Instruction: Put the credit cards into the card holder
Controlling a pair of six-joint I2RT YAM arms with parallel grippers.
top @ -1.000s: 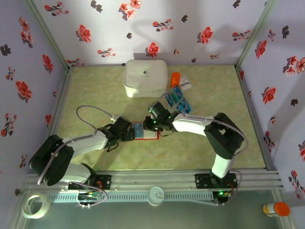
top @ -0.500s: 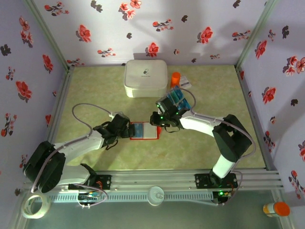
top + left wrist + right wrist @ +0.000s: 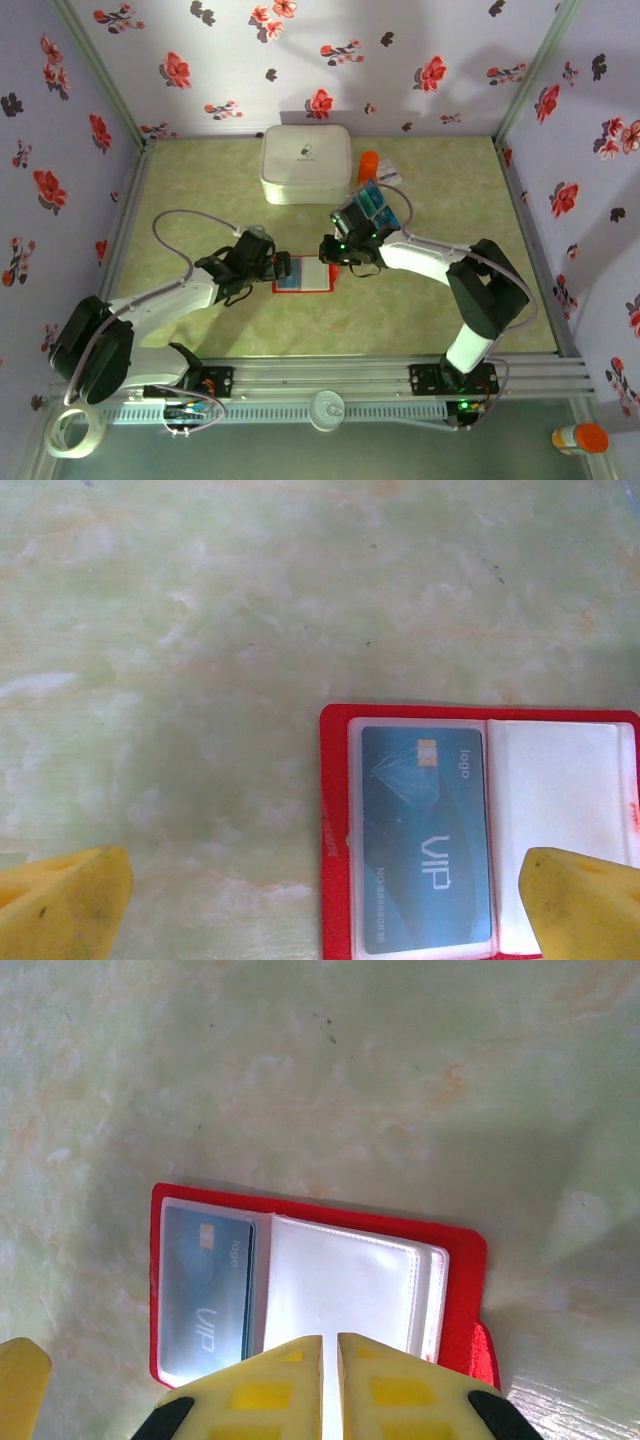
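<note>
Holder point(image 3: 303, 277) lies open and flat on the table point(image 3: 200, 190), nearest the arm bases and between the two grippers. One card point(image 3: 425, 850) sits fully inside its left clear pocket, while the right pocket point(image 3: 340, 1280) shows only pale lining. Left gripper point(image 3: 282, 268) hangs low at the holder's left end with its jaws spread wide, one fingertip point(image 3: 70, 900) over bare table and the other over the pale pocket, gripping nothing. Right gripper point(image 3: 330, 1360) hovers at the holder's edge by the right pocket, its jaws drawn almost together with only a thin slit between and no card visible in them. Farther back, just behind the right wrist, the cards point(image 3: 372, 203) lie in a small cluster, and beyond them stands the white box point(image 3: 306, 163). With the right pocket unfilled, the step in hand looks like moving the left gripper in over the filled left pocket. To fetch the next card well, the right arm should lift clear of the holder before swinging back, open over a single card and take it by a short edge, leaving most of its length free. The left jaws would best press the holder's left half down so the red cover cannot skate. The card should go in at a shallow angle from the pocket's open side; which side that is I cannot tell.
</note>
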